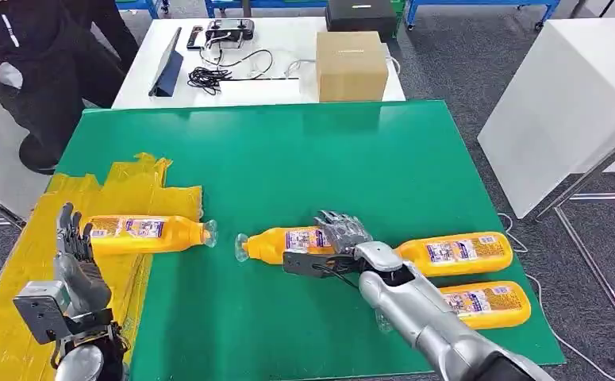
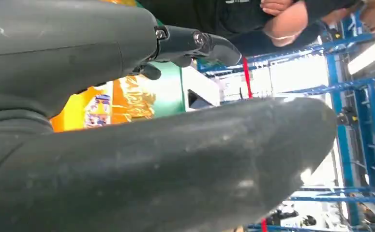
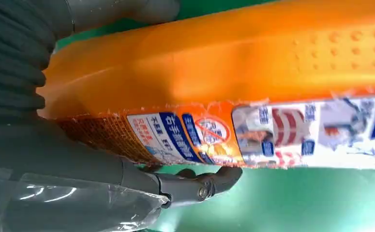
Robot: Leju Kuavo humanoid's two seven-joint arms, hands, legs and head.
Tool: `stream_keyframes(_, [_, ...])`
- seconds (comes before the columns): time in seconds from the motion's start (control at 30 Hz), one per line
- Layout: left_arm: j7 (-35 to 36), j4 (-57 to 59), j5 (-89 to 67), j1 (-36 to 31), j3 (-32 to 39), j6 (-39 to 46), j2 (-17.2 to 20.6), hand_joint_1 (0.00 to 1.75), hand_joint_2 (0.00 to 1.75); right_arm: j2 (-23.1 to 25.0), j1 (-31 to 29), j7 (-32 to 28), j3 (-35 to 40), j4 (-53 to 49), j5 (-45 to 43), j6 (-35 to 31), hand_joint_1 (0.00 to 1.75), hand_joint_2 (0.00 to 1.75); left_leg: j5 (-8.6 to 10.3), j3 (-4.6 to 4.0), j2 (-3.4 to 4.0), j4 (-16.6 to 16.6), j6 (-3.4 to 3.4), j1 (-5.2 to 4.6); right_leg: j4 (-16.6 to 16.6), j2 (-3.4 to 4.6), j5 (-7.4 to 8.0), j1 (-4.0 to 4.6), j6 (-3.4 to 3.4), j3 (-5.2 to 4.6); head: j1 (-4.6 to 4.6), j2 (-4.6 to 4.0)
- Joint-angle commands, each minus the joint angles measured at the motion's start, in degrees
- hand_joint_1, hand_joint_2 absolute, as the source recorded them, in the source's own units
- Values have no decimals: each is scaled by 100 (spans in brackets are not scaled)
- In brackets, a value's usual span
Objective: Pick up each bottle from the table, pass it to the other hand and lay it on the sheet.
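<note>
Head view, right hand: you have the right hand [image 1: 342, 232] laid over the body of the middle bottle [image 1: 288, 243] with fingers still stretched out across it, starting to close; the bottle lies on its side on the green mat [image 1: 304, 159], cap toward 9 o'clock.
Right wrist view: you see that bottle's orange body and printed label [image 3: 253, 130] between the thumb and the still extended fingers; the hand is closing on the bottle but has not grasped it yet.
Left hand: your left hand [image 1: 74, 246] stands raised at about 8 o'clock of the mat, fingers apart and upright, holding nothing; it is released.
Bottle on sheet: just beyond that hand, one bottle [image 1: 141, 233] lies on its side with its body on the yellow sheet [image 1: 18, 317] and its cap end over the sheet's edge, pointing toward 3 o'clock, near the cap of the middle bottle but apart from it.
Bottles waiting: two more lie on the mat at about 4 o'clock, the farther bottle [image 1: 459, 252] just beyond the right wrist, the nearer bottle [image 1: 486, 303] beside the forearm.
Farther out: at 12 o'clock you have a white table [image 1: 280, 91] with a cardboard box [image 1: 351, 65], a tablet [image 1: 167, 71] and cables [image 1: 209, 76]; a person in dark clothes [image 1: 42, 55] stands at 10 o'clock.
</note>
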Motion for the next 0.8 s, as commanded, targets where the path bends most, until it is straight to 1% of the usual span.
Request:
stream_keyframes(0.03, [37, 341, 78, -303, -203, 44, 146, 0, 0, -41, -16, -32, 533, 896, -185, 139, 175, 175, 12, 11, -20, -12, -5, 6, -19, -22, 8, 6, 0, 21, 2, 0])
stream_keyframes(0.17, [62, 387, 176, -346, -240, 33, 180, 0, 0, -89, -48, 15, 555, 820, -283, 161, 175, 175, 15, 25, -21, -13, -5, 7, -20, -23, 12, 6, 0, 17, 0, 0])
stream_keyframes(0.2, [62, 387, 176, -346, -240, 33, 180, 0, 0, -89, -48, 15, 555, 820, -283, 161, 175, 175, 9, 42, -16, -10, -4, 2, -14, -17, 5, 2, -1, 11, 0, 0])
stream_keyframes(0.37, [63, 364, 185, -342, -258, 43, 191, 0, 0, -106, -41, 34, 538, 788, -322, 114, 175, 175, 15, 36, -20, -15, -6, 7, -21, -23, 11, 6, -2, -2, 0, 0])
stream_keyframes(0.43, [74, 347, 203, -329, -263, 40, 190, 0, 0, -95, 6, 52, 415, 748, -424, -36, 175, 175, 2, 54, -11, -8, -3, 2, -12, -11, 0, 1, -1, 22, 0, 0])
stream_keyframes(0.47, [171, 319, 315, -293, -282, -51, 202, 0, 0, -93, 74, 40, 260, 622, -522, -332, 175, 175, 8, 45, -17, -13, -5, 5, -20, -18, 6, 5, -1, 19, 0, 0])
stream_keyframes(0.5, [171, 312, 317, -275, -281, -50, 203, 0, 0, -91, 58, 38, 267, 604, -517, -327, 175, 175, 2, 53, -11, -9, -3, 3, -14, -12, 1, 2, 0, 54, 0, 0])
stream_keyframes(0.57, [195, 292, 350, -254, -290, -83, 211, 0, 0, -97, 79, 51, 242, 521, -544, -376, 175, 175, 2, 54, -11, -8, -3, 2, -14, -13, 1, 2, 0, 56, 0, 0])
stream_keyframes(0.63, [378, 207, 677, -157, -283, -380, 200, 0, 0, -92, 255, -82, -26, 181, -691, -942, 175, 175, 4, 47, -8, -6, -3, 2, -10, -9, 4, 2, 0, 49, -2, 0])
stream_keyframes(0.67, [408, 109, 1014, -60, -236, -615, 124, 0, 0, -77, 462, -301, -299, -234, -822, -1529, 175, 175, 8, 43, -10, -8, -4, 4, -14, -12, 7, 3, 0, 46, 0, 0])
stream_keyframes(0.7, [409, 28, 1061, 154, -173, -691, 63, 0, 0, -201, 652, -297, -361, -535, -836, -1616, 175, 175, 13, 34, -14, -12, -5, 6, -19, -16, 12, 5, 0, 39, 0, 0])
stream_keyframes(0.73, [297, -48, 1524, 319, -120, -1107, -35, 0, 0, -219, 948, -649, -598, -1094, -926, -2083, 175, 175, 5, 45, -14, -11, -3, 3, -17, -14, 4, 2, 1, 48, 0, 0])
stream_keyframes(0.8, [232, -162, 1525, 536, -57, -1216, -112, 0, 0, -321, 1202, -537, -642, -1584, -864, -2025, 175, 175, 1, 41, -8, -8, -2, 2, -14, -6, 2, 2, 1, 46, 0, 0])
